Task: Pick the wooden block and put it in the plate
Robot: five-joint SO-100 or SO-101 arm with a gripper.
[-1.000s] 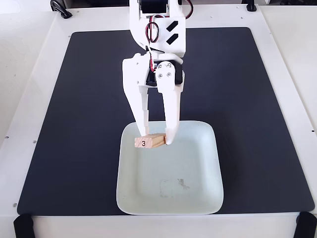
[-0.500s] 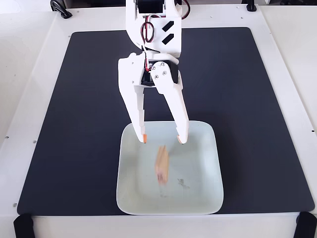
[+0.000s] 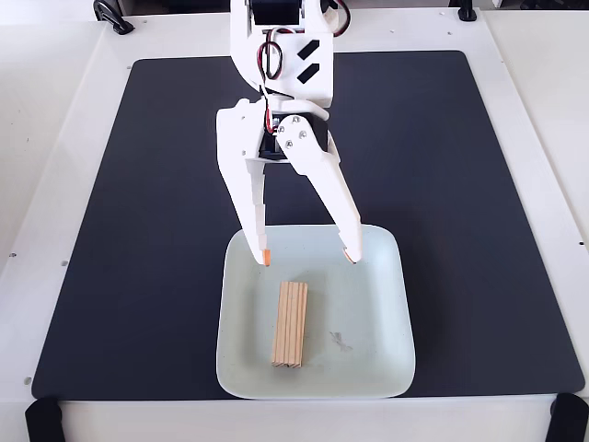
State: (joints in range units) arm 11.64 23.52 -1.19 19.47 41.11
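In the fixed view, a black mat [image 3: 138,230] covers most of the white bench [image 3: 46,138]. Near the mat's front edge sits the plate [image 3: 377,368], pale and glossy, with a faint scuff to the right of its middle. The wooden block [image 3: 290,324] lies flat inside the plate, left of centre, its long side running front to back. Above the plate's far edge hangs the gripper [image 3: 309,257], spread wide and holding nothing, apart from the block.
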